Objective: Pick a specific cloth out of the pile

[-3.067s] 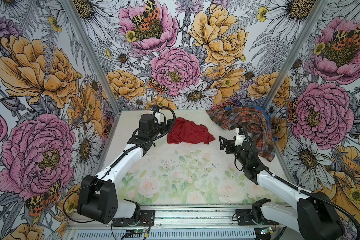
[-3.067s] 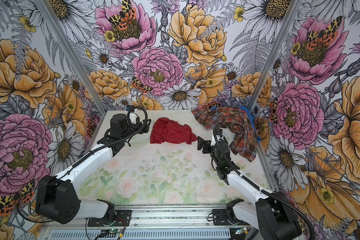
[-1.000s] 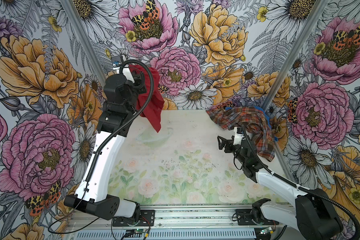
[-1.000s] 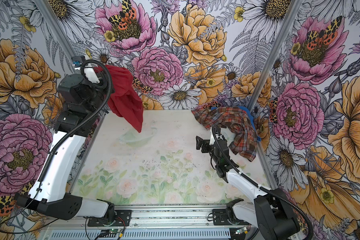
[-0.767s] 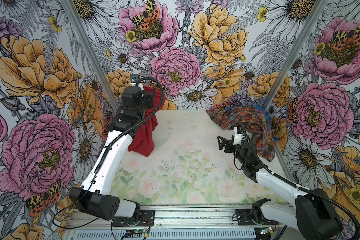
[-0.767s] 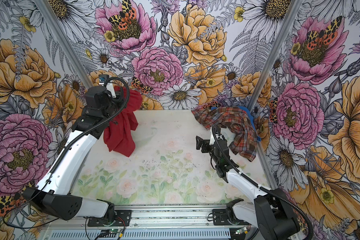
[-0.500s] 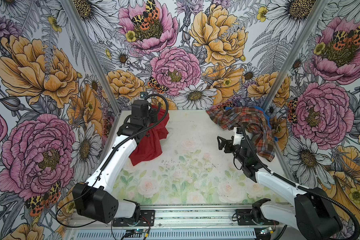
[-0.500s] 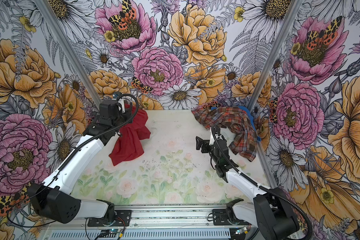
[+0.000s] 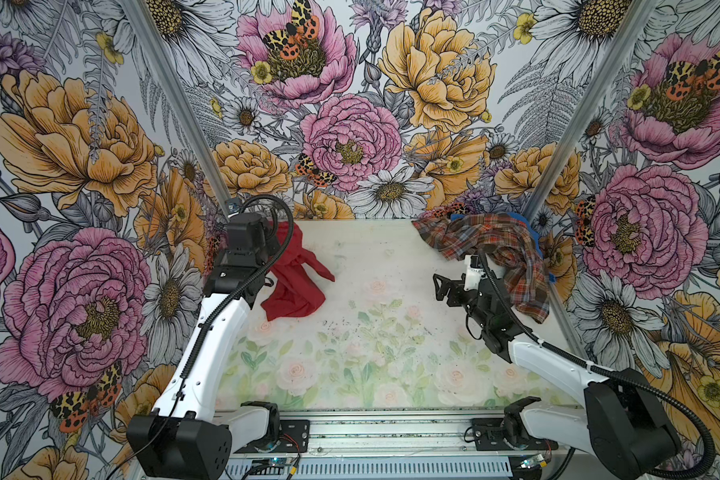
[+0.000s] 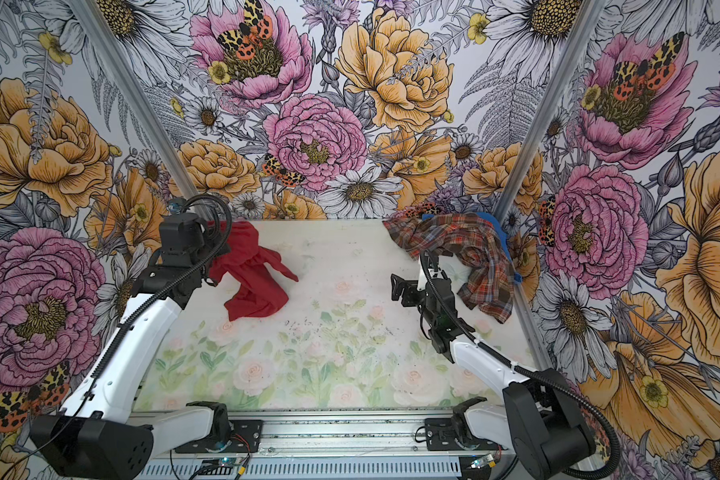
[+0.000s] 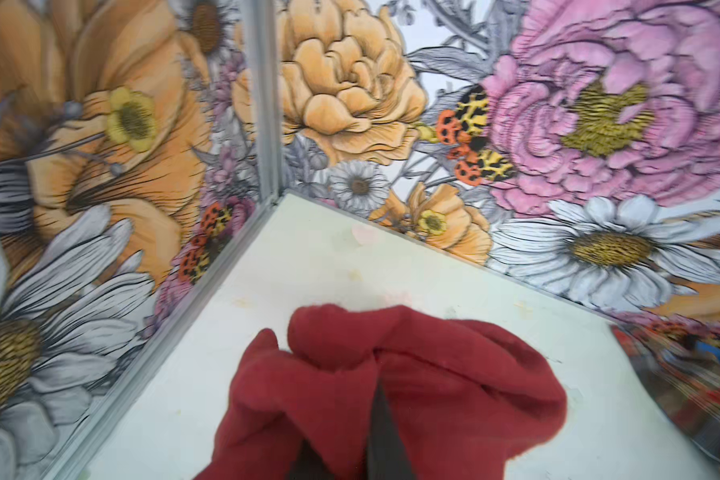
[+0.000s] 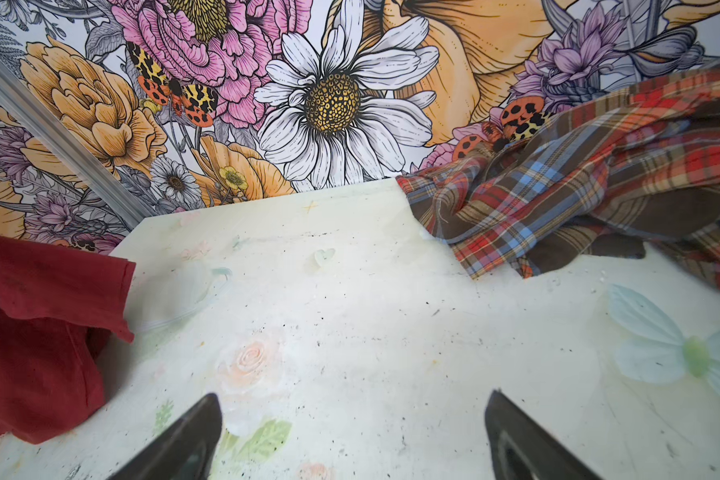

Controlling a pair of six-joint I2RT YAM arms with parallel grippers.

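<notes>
The dark-red cloth (image 9: 294, 278) is pinched by the left tool (image 11: 381, 432) at the desk's (image 9: 375, 332) far left; that pinch is shown best by the left wrist view. The right tool (image 12: 350, 436) is spread, near the plaid pile (image 10: 466, 253).

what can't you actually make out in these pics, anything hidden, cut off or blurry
- Left gripper: the red cloth wraps it in the left wrist view; its own wrist hides it in both top views.
- Bright blue fabric: mostly buried under the plaid shirt.
- Plaid pile in the left wrist view: blurred, cut by the edge.
- Right gripper: only fingertips show in the right wrist view.
</notes>
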